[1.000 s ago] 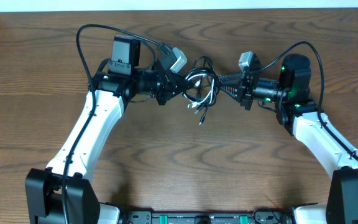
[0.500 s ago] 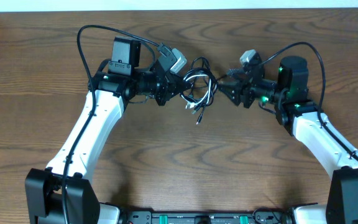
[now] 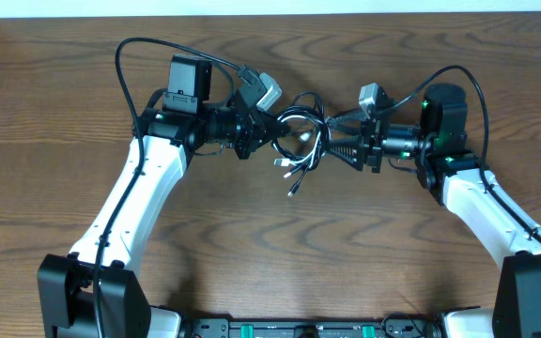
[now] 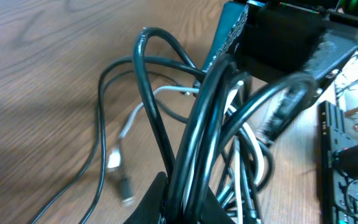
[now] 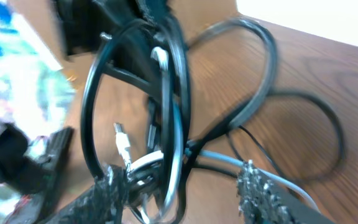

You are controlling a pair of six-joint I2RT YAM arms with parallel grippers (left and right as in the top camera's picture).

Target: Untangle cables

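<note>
Black and white cables (image 3: 303, 141), glossy tangled loops

The left arm (image 3: 131, 202) and right arm (image 3: 485, 202) rise from the near edge and bend inward, with their wrists level so the grippers face each other. The left gripper (image 3: 269, 132) is clamped tight on the cables (image 3: 299, 141). The right gripper (image 3: 338, 145) has its jaws apart, with loops between them.

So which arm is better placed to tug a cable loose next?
The right, probably. The left gripper is shut on the cables, anchoring the bundle; the right gripper is open with loops between its jaws, free to close on one and pull it away.
</note>
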